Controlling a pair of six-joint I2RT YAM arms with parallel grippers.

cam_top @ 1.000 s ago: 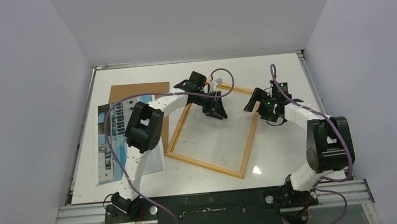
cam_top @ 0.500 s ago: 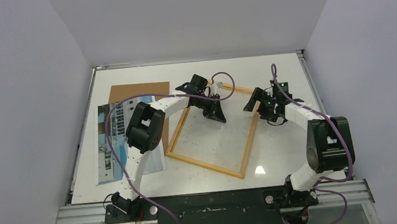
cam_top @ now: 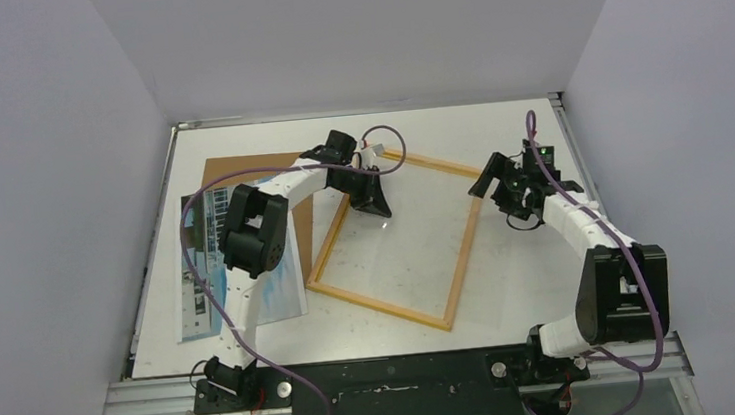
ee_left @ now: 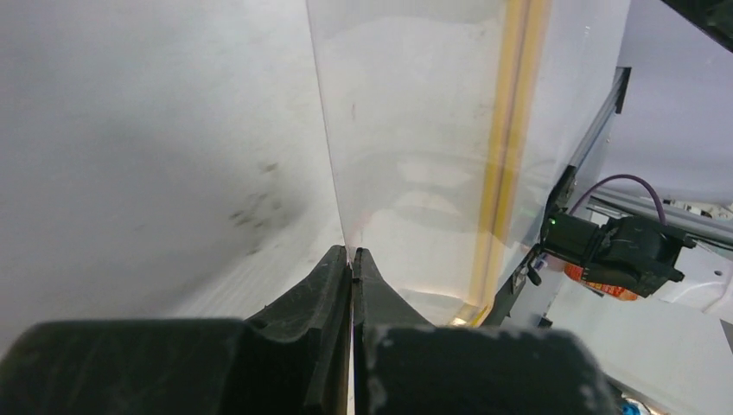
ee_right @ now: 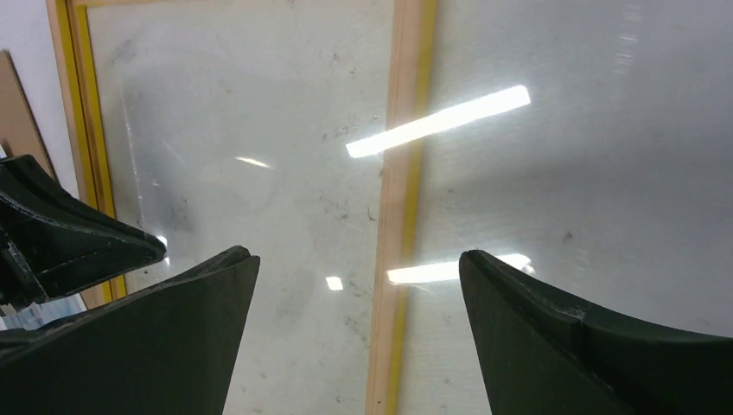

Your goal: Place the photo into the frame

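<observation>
The frame (cam_top: 457, 265) lies flat mid-table with its pale wood back up and a yellow edge showing. My left gripper (cam_top: 376, 207) is shut on the edge of a clear sheet (ee_left: 415, 130) inside the frame's far left corner, and the sheet stands up from the jaws in the left wrist view. My right gripper (cam_top: 494, 178) hangs open over the frame's right rail (ee_right: 402, 173), touching nothing. The photo (cam_top: 199, 272) lies face up at the table's left, partly under the left arm.
A brown backing panel (cam_top: 260, 172) lies at the back left, under the photo's far end. The left arm crosses above the photo and the panel. The table's metal rim (cam_top: 561, 115) runs along the right side.
My left gripper has shut on the clear sheet and shifted left and toward the back. The right gripper has drawn back to the right, off the frame's far right corner.
</observation>
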